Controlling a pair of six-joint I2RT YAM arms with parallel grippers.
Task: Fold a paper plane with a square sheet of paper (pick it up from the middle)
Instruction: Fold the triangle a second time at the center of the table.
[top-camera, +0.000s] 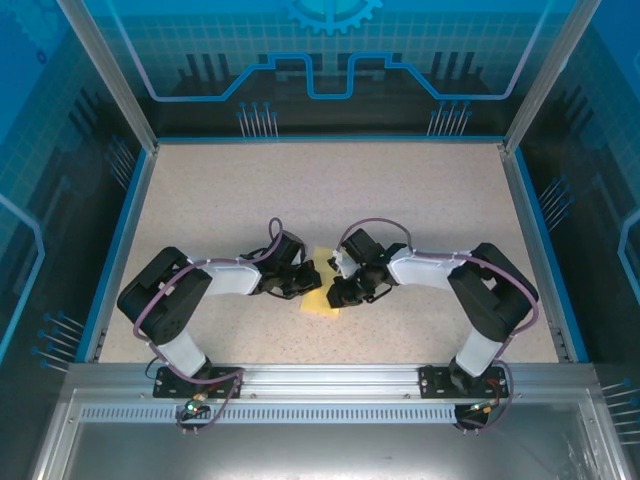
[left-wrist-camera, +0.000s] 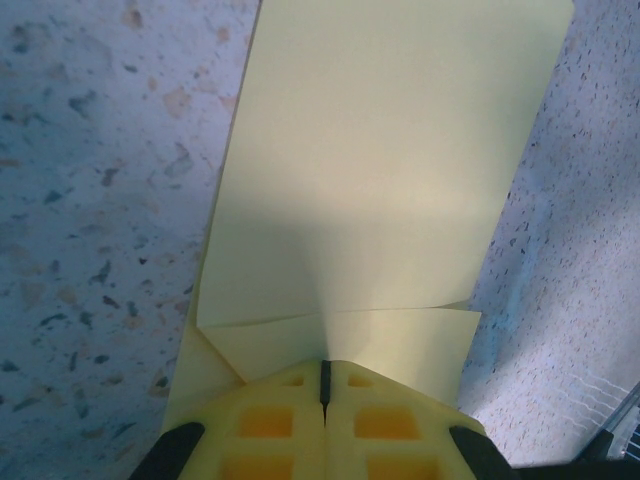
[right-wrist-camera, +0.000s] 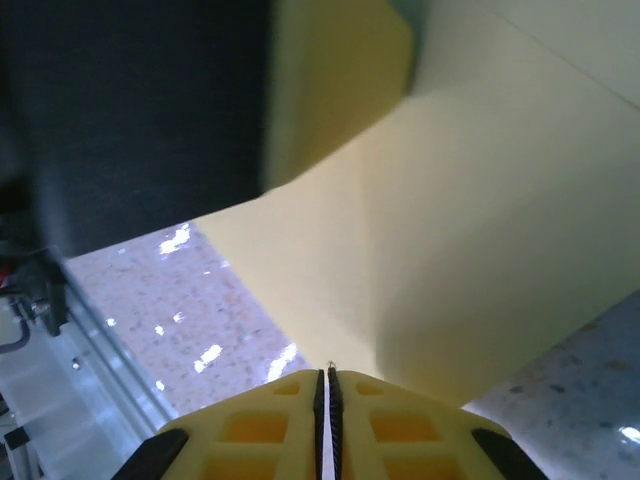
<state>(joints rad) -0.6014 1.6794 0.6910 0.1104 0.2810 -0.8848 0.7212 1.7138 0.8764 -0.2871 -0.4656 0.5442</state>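
Left pincer (left-wrist-camera: 324, 372) pinching yellow sheet (left-wrist-camera: 390, 150) edge, right pincer slightly open, sheet between them

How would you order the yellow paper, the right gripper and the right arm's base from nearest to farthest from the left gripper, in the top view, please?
1. The yellow paper, pinched in the left gripper.
2. The right gripper, just across the paper, rightward.
3. The right arm's base, near right edge.

My black-and-white left arm (top-camera: 225, 275) and right arm (top-camera: 430, 268) fold inward, elbows out, wrists facing. My yellow-fingered left hand (left-wrist-camera: 325, 365) is closed, pinching the thin yellow paper sheet (left-wrist-camera: 380, 170); my right hand (right-wrist-camera: 327, 372) is not yet closed on its opposite edge.
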